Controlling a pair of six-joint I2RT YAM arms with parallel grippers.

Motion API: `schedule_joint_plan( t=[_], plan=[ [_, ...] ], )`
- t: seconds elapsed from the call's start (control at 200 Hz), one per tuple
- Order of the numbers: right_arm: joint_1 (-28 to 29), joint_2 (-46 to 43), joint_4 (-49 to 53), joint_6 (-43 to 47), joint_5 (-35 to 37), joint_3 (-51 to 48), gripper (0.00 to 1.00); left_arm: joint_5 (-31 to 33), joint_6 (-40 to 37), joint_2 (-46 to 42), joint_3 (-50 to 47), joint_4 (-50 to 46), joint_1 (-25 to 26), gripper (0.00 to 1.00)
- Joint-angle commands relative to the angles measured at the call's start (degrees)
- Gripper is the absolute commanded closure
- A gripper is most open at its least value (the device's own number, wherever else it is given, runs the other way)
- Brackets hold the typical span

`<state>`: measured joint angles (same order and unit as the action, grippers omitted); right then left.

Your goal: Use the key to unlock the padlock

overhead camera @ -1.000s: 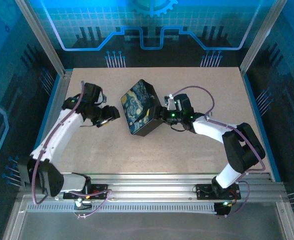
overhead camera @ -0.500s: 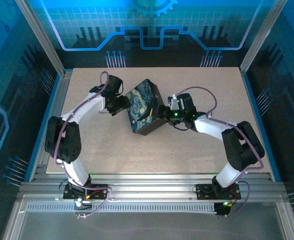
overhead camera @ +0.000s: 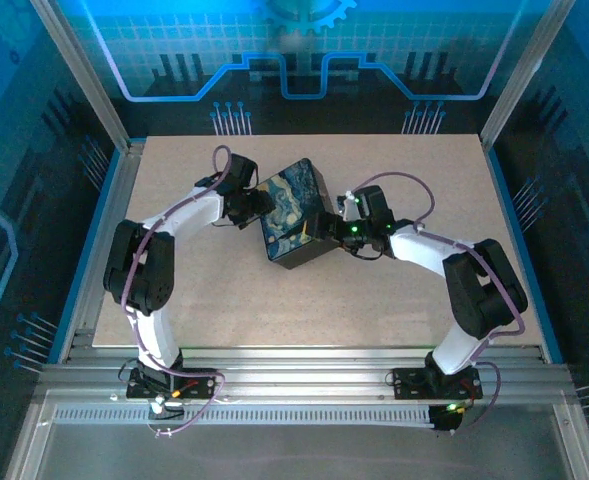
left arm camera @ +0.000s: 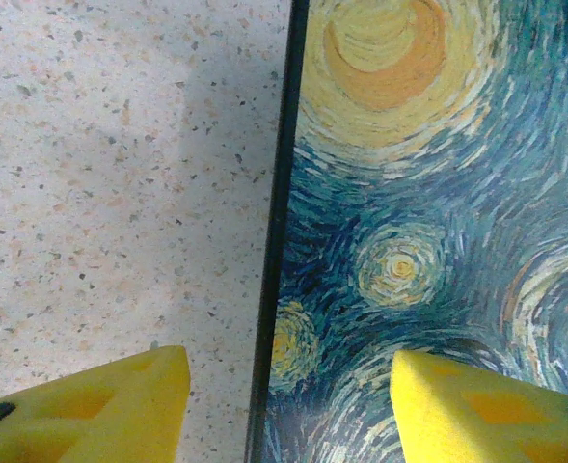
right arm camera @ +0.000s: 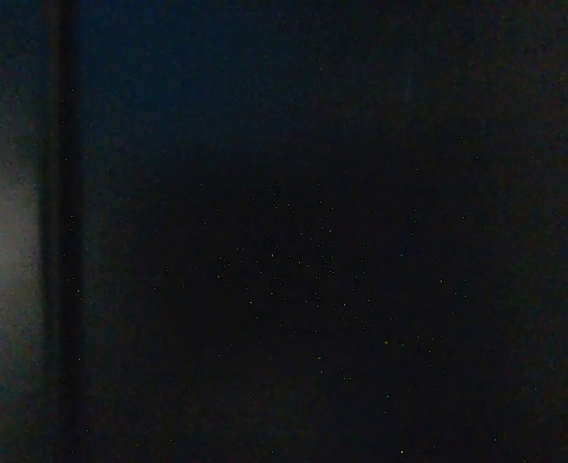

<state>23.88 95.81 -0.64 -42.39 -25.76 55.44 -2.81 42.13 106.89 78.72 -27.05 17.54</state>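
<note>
Dark box with swirly blue-and-yellow painted lid point(overhead camera: 292, 212) sits mid-table point(overhead camera: 404, 300), rotated so its corners point roughly up, down and sideways in the overhead view. Both arms reach in to it from opposite sides.

Left pincer point(overhead camera: 246, 205) is at the box's upper-left edge. In the left wrist view the left pincer point(left arm camera: 284, 386) is spread wide and straddles the lid's dark edge: one yellow finger point(left arm camera: 120, 405) over the speckled table point(left arm camera: 120, 145), the other yellow finger point(left arm camera: 476, 410) over the painted lid point(left arm camera: 409, 193). Nothing between the fingers except that edge. Can't tell if either finger touches the surface below it.

Right pincer point(overhead camera: 324, 232) is right up against the box's right side, green light lit on the wrist just behind it. Jaw gap is hidden from above. The right wrist view gives a very dark surface at close range with a dim grey band down the left edge, so wide or narrow: cannot tell.

Key and padlock: cannot tell where they are, too small or hidden at this resolution; nothing silvery made out on the lid or the open table around the box
</note>
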Motion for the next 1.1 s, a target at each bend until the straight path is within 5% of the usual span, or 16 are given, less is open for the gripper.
schedule_joint_plan(
  t=[0.0, 0.39, 0.925, 1.095],
  plan=[
    [-1.66, -2.50, 7.21, 7.40, 2.02, 3.30, 0.00, 1.00, 0.28, 3.70, -2.05, -1.61, 0.57, 0.42],
    [-8.44, -7.93, 3.28, 7.60, -2.72, -1.65, 0.00, 1.08, -0.86, 7.26, 0.14, -4.16, 0.57, 0.43],
    [-5.02, 0.45, -1.91, 6.04, -5.85, -1.04, 0.00, -0.71, -0.62, 7.70, 2.04, -5.15, 0.59, 0.43],
    [-5.91, -2.52, 3.81, 9.94, -3.51, 0.29, 0.00, -3.36, -3.66, 0.42, 3.79, -4.10, 0.55, 0.30]
  ],
)
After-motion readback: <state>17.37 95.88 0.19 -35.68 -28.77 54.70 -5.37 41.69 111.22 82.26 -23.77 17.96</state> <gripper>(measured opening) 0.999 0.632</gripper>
